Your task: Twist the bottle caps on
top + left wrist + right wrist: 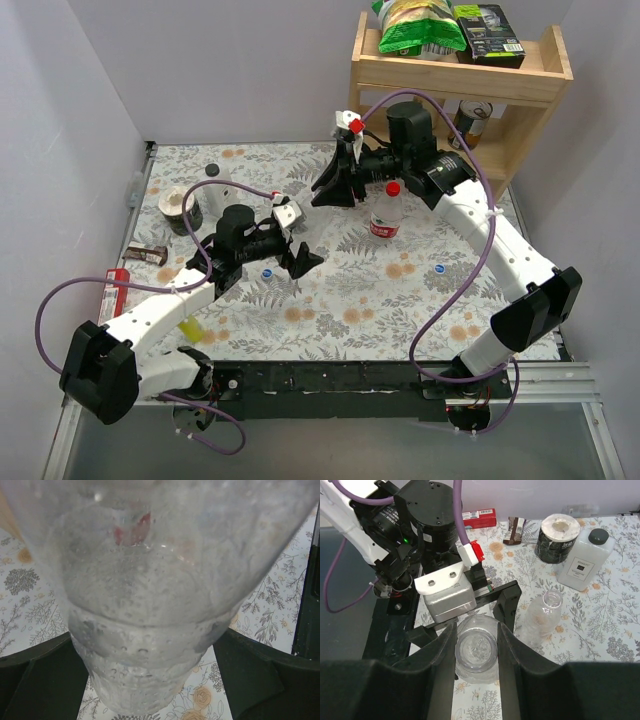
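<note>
Bottle (476,652) — clear, droplet-beaded; right end effector (476,628) pinches it, left end effector (145,640) spread.

The clear bottle (150,595) fills the left wrist view, blurred, its upper part cut off by the edge. From above it cannot be made out. The green bag (418,28) on the shelf (460,68) is cropped at the top.

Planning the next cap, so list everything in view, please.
wide bottle: 1, clear, uncapped, left of centre
slim bottle: 1, clear, uncapped, beside it
red-labelled bottle: 1, clear, mid-table
red cap: 1, on that bottle
blue caps: 2, loose on table
white bottle: 1, black cap, far left
roll, snack bar, red box, yellow bottle: 1 each, left side
shelf: 1, wooden, far right, holding green bag
left gripper: open around wide bottle
right gripper: shut on wide bottle
</note>
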Controlling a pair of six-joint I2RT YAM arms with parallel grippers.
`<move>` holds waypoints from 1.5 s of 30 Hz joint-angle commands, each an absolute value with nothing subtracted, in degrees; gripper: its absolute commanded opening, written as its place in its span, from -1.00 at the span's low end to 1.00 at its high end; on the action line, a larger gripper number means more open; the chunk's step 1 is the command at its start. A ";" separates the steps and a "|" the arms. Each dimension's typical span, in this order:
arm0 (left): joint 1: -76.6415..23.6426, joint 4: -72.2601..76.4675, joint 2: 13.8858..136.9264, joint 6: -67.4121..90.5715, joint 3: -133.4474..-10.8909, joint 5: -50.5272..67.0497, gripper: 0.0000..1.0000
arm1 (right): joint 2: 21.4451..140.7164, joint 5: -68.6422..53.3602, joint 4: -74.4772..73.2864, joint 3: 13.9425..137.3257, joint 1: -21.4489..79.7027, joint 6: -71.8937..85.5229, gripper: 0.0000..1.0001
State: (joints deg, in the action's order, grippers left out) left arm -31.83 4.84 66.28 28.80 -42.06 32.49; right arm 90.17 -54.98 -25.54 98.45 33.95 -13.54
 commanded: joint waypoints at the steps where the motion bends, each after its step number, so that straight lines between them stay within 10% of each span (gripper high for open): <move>1: -32.08 7.91 65.39 28.22 -43.77 38.04 0.71 | 88.07 -56.43 -23.73 98.27 34.28 -12.92 -0.79; 10: -32.08 11.59 65.57 31.90 -42.28 43.68 0.33 | 86.57 -55.99 -24.26 95.19 34.28 -12.83 -0.76; 19: -32.08 16.60 65.83 34.27 -37.79 47.20 -0.36 | 83.32 -45.63 -30.74 98.08 33.84 -15.55 0.14; 24: -32.08 15.12 65.48 31.39 -36.92 46.67 -0.39 | 79.20 -40.33 -47.16 103.44 25.86 -27.39 0.24; 28: -32.17 11.87 66.79 25.32 -37.09 49.39 -1.00 | 77.17 -39.48 -67.90 96.64 13.38 -50.22 0.20; 34: -32.60 7.58 68.55 22.07 -40.25 50.18 -1.00 | 73.39 -30.25 -65.67 69.57 -1.75 -72.67 0.16; 45: -33.22 0.35 68.12 21.44 -42.27 48.34 -1.00 | 84.28 -26.98 -47.38 61.26 -5.71 -74.53 0.39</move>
State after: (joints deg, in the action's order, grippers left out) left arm -33.01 3.11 69.23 22.37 -39.88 48.23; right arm 82.65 -26.92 -54.59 62.06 -5.56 -71.77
